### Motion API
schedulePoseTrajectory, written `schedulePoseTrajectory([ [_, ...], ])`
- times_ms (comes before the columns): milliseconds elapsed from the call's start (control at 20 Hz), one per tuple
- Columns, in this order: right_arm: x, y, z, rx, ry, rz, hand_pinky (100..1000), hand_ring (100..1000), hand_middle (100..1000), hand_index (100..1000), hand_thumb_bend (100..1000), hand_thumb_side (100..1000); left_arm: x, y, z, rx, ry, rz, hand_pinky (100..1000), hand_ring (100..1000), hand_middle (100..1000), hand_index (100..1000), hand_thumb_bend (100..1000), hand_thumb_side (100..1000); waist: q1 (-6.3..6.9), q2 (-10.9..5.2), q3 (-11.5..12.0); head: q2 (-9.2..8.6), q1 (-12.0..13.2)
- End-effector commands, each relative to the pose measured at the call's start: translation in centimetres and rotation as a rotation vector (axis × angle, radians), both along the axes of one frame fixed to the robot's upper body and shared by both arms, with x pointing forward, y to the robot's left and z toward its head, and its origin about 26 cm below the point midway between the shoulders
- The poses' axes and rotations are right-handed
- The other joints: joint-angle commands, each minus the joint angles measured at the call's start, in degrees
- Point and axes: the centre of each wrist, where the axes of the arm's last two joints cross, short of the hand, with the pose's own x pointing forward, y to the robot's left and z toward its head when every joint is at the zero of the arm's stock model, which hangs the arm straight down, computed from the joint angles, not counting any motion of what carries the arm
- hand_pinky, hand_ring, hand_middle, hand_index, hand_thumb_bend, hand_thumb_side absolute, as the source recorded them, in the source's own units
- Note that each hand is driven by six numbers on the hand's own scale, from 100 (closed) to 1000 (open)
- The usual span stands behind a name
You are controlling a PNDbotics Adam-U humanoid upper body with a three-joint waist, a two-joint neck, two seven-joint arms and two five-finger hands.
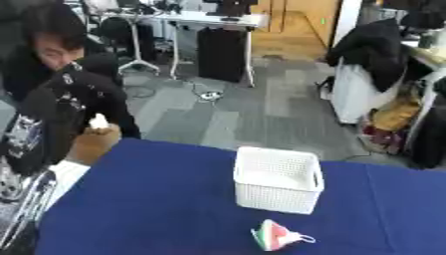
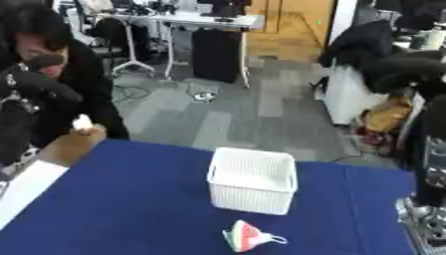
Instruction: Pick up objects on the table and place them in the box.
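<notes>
A white perforated box (image 1: 278, 181) stands upright on the blue table (image 1: 148, 209), near the middle. In front of it, toward the near edge, lies a small wedge-shaped object (image 1: 275, 235), red and green with a white loop at its right. My left arm (image 1: 35, 134) rises along the left edge, black with silver parts. My right arm (image 2: 431, 164) shows at the right edge. My left hand appears in both views.
A person in black leans in at the table's far left corner, a hand (image 1: 94, 139) holding something small and white (image 1: 98, 121) above the edge. Behind the table are grey floor, desks and a chair draped with dark clothing (image 1: 375, 55).
</notes>
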Motion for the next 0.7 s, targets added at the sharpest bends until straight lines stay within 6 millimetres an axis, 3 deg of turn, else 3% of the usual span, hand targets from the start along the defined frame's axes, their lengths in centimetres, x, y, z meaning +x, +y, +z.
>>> schedulePoseTrajectory([
  [50,1.2,-1.1,0.8,-0.191,0.067,-0.066,678,633,736,637,499,1000,-0.3,0.3,1.3,0.024,-0.034,0.009,639,633,778,715,183,972,0.10,-0.76,0.1,0.51,-0.9],
  [300,3.0,-2.0,0.9,-0.447,0.146,-0.167,791,710,752,524,554,1000,-0.3,0.3,1.3,0.032,-0.032,0.007,639,633,779,715,182,973,-0.14,-0.89,0.3,3.38,-0.6],
  [700,5.9,-2.9,-0.6,-0.647,0.201,-0.277,781,674,712,440,686,1000,-0.2,0.3,1.2,0.038,-0.028,0.006,638,633,779,715,182,973,-0.33,-0.88,0.4,8.87,-0.1],
])
